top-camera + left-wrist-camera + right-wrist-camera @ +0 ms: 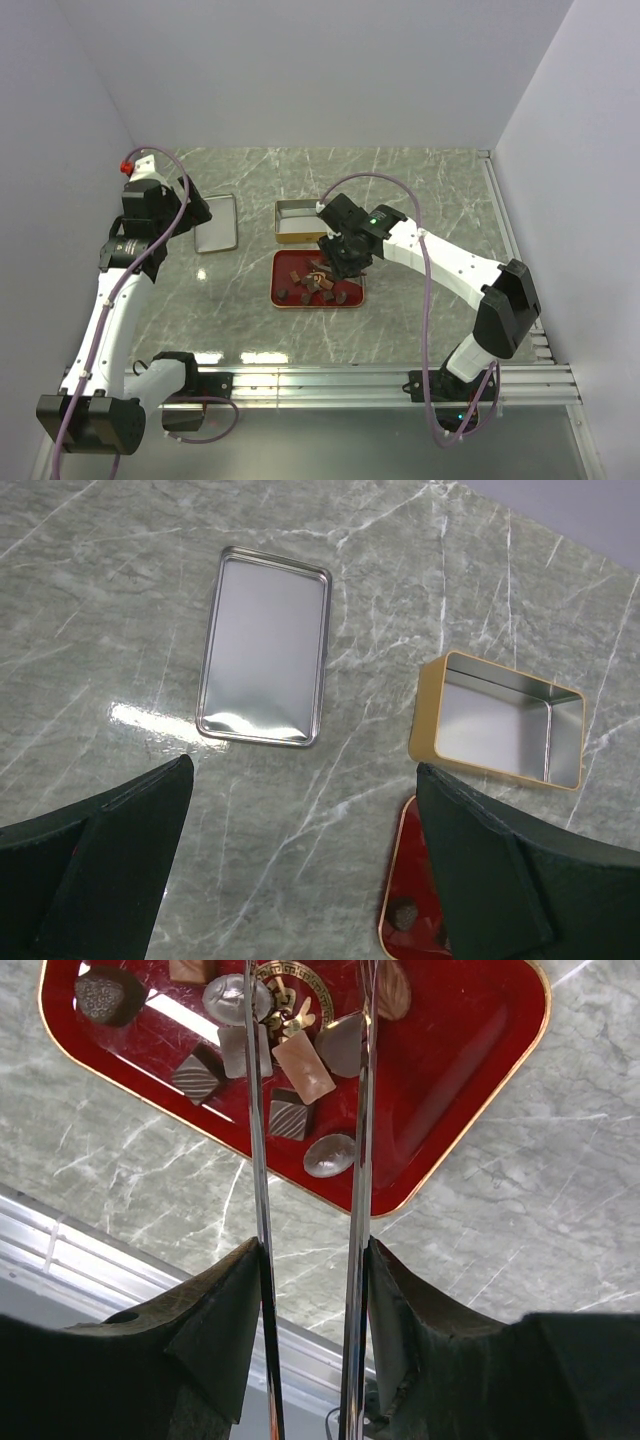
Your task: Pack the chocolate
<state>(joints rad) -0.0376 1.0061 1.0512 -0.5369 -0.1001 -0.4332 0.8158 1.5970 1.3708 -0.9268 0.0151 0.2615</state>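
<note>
Over the red tray, tongs set for one chocolate

From above, we see the right gripper [338,256] low over the red tray [276,278], where the chocolate [308,288] lies loose; the gold tin [298,236] stands just behind, and the left gripper [193,207] hangs near the lid [216,222]. On the left wrist, its jaws stand wide and hold nothing. On the right wrist, the jaws clamp the tongs [257,1160], blades apart with several pieces between; we should centre on one alone, squeeze gently and lift straight.
</note>
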